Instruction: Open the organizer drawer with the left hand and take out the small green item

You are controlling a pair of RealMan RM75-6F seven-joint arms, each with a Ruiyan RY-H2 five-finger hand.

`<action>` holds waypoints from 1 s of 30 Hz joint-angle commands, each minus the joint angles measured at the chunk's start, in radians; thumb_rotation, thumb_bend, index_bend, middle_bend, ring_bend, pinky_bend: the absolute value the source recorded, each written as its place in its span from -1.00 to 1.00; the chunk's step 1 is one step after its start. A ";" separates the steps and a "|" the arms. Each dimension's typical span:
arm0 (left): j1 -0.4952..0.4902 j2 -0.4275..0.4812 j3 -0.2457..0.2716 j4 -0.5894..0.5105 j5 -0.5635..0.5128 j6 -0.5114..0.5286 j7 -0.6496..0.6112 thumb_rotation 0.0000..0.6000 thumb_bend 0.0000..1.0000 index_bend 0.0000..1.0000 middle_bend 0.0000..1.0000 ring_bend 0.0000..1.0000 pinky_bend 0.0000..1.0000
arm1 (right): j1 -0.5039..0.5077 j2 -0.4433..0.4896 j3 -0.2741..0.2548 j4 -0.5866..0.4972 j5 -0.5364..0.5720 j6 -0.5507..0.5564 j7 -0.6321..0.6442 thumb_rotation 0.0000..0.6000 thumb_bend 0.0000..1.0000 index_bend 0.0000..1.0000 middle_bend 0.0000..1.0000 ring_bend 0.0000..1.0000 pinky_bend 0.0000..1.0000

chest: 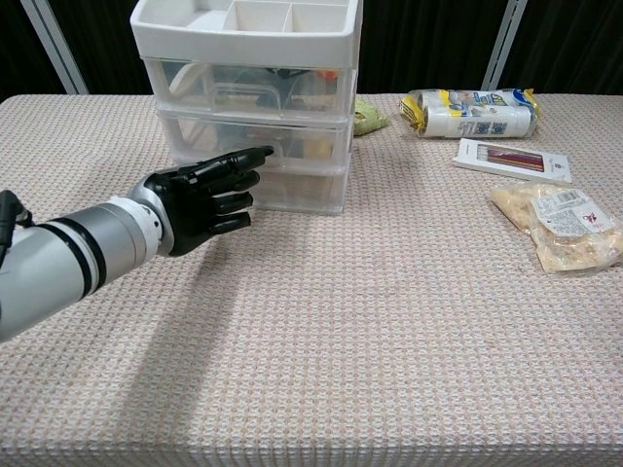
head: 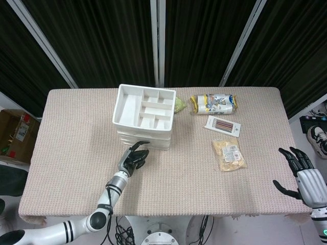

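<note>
A white plastic organizer (head: pixel 144 116) (chest: pixel 255 97) with three clear drawers, all closed, stands at the back middle of the table. My left hand (head: pixel 132 159) (chest: pixel 199 198) hovers just in front of its lower drawers, fingers stretched toward them and holding nothing. Its fingertips (chest: pixel 261 153) lie close to the middle drawer front; I cannot tell if they touch. A small green item (head: pixel 179 105) (chest: pixel 368 117) lies on the table behind the organizer's right side. My right hand (head: pixel 301 173) is open at the table's right front edge, empty.
To the right lie a yellow-and-white packet (head: pixel 214 103) (chest: pixel 471 111), a flat box of pencils (head: pixel 223 125) (chest: pixel 513 159) and a bag of snacks (head: pixel 229 154) (chest: pixel 557 226). A cardboard box (head: pixel 15 133) sits on the floor at the left.
</note>
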 commanded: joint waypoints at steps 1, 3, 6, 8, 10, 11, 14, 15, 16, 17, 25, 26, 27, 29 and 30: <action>0.020 0.004 0.018 -0.017 0.022 0.019 -0.005 1.00 -0.18 -0.15 0.65 0.82 1.00 | 0.000 -0.001 -0.001 -0.001 -0.002 0.000 -0.001 1.00 -0.65 -1.00 -0.73 -1.00 -0.87; 0.033 0.008 0.030 -0.030 0.038 0.029 -0.008 1.00 -0.18 -0.15 0.65 0.82 1.00 | 0.000 -0.001 -0.002 -0.002 -0.004 0.001 -0.003 1.00 -0.65 -1.00 -0.73 -1.00 -0.87; 0.044 0.014 0.043 -0.043 0.054 0.038 -0.007 1.00 -0.19 -0.16 0.64 0.82 1.00 | 0.000 -0.001 -0.003 -0.003 -0.006 0.002 -0.003 1.00 -0.65 -1.00 -0.73 -1.00 -0.87; 0.049 0.018 0.050 -0.047 0.059 0.043 -0.002 1.00 -0.19 -0.21 0.63 0.81 1.00 | -0.001 -0.001 -0.004 -0.003 -0.009 0.004 -0.003 1.00 -0.65 -1.00 -0.73 -1.00 -0.87; 0.055 0.021 0.062 -0.054 0.066 0.054 0.009 1.00 -0.20 -0.35 0.62 0.81 1.00 | -0.002 -0.001 -0.004 -0.002 -0.010 0.007 -0.001 1.00 -0.65 -1.00 -0.73 -1.00 -0.87; 0.060 0.022 0.068 -0.059 0.070 0.061 0.014 1.00 -0.20 -0.44 0.61 0.80 1.00 | -0.002 -0.001 -0.004 -0.002 -0.011 0.008 0.000 1.00 -0.65 -1.00 -0.73 -1.00 -0.87; 0.076 0.035 0.094 -0.082 0.085 0.086 0.041 1.00 -0.20 -0.77 0.54 0.77 1.00 | -0.003 -0.001 -0.005 0.001 -0.012 0.009 0.003 1.00 -0.65 -1.00 -0.73 -1.00 -0.87; 0.082 0.041 0.108 -0.089 0.095 0.107 0.069 1.00 -0.20 -0.84 0.52 0.77 1.00 | -0.002 -0.001 -0.005 0.002 -0.013 0.009 0.005 1.00 -0.65 -1.00 -0.73 -1.00 -0.88; 0.086 0.045 0.120 -0.095 0.100 0.123 0.093 1.00 -0.20 -0.86 0.51 0.76 1.00 | -0.002 -0.001 -0.006 0.003 -0.014 0.009 0.005 1.00 -0.65 -1.00 -0.73 -1.00 -0.87; 0.089 0.051 0.132 -0.101 0.104 0.138 0.122 1.00 -0.21 -0.87 0.50 0.76 1.00 | -0.001 -0.001 -0.006 0.004 -0.015 0.009 0.006 1.00 -0.65 -1.00 -0.73 -1.00 -0.87; 0.121 0.179 0.244 -0.188 0.213 0.320 0.485 1.00 -0.24 -0.71 0.48 0.76 1.00 | -0.003 -0.004 -0.008 0.016 -0.018 0.013 0.019 1.00 -0.65 -1.00 -0.73 -1.00 -0.87; 0.125 0.193 0.252 -0.197 0.237 0.351 0.533 1.00 -0.25 -0.60 0.48 0.77 1.00 | -0.003 -0.004 -0.009 0.018 -0.018 0.013 0.020 1.00 -0.65 -1.00 -0.73 -1.00 -0.87; 0.127 0.212 0.262 -0.209 0.271 0.386 0.596 1.00 -0.25 -0.53 0.48 0.77 1.00 | -0.004 -0.005 -0.009 0.021 -0.017 0.014 0.022 1.00 -0.65 -1.00 -0.73 -1.00 -0.87; 0.123 0.245 0.272 -0.224 0.329 0.434 0.701 1.00 -0.25 -0.47 0.48 0.77 1.00 | -0.005 -0.007 -0.009 0.025 -0.015 0.013 0.027 1.00 -0.65 -1.00 -0.73 -1.00 -0.87; 0.120 0.254 0.270 -0.228 0.349 0.452 0.736 1.00 -0.25 -0.46 0.49 0.77 1.00 | -0.005 -0.008 -0.009 0.028 -0.015 0.013 0.028 1.00 -0.65 -1.00 -0.73 -1.00 -0.87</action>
